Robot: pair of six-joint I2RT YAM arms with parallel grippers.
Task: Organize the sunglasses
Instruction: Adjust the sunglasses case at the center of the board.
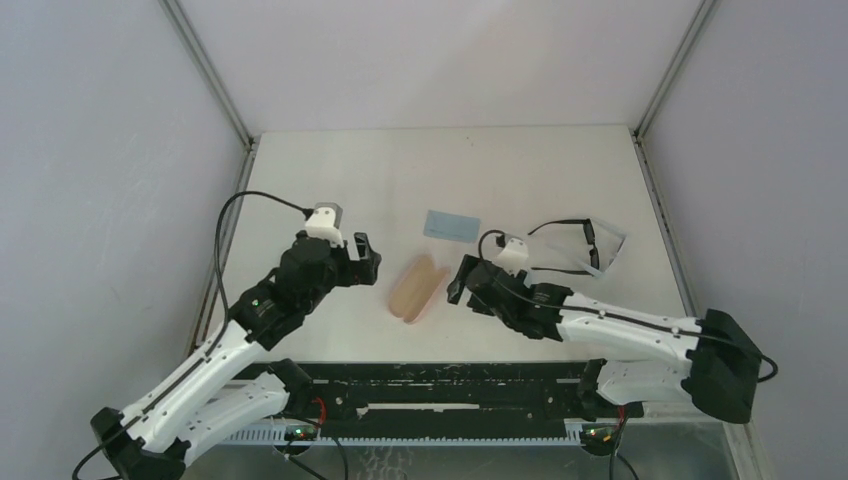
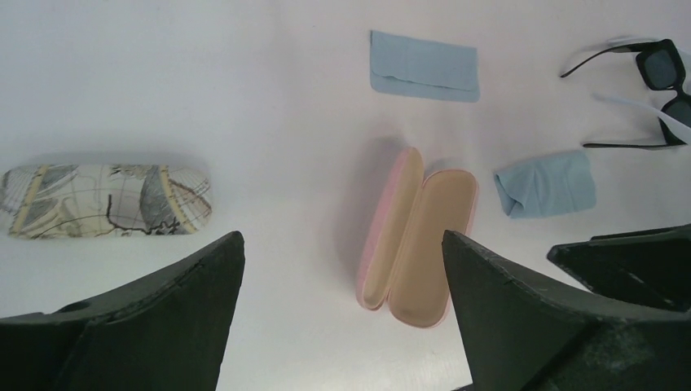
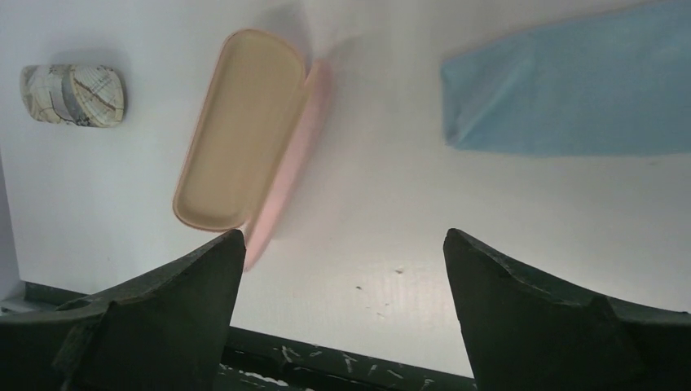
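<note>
Pink oblong case open on white surface; black-framed dark-lens sunglasses at right; left jaws, right jaws wide open, empty.

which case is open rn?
The pink case: both halves lie spread flat with the tan lining showing. The map-print case is shut.

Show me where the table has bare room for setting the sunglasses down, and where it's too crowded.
Bare: the far strip of the table between the back wall and the flat blue cloth; also the near strip between the open pink case and the black rail. Crowded: the right middle, where the crumpled cloth, sunglasses and right gripper cluster.
</note>
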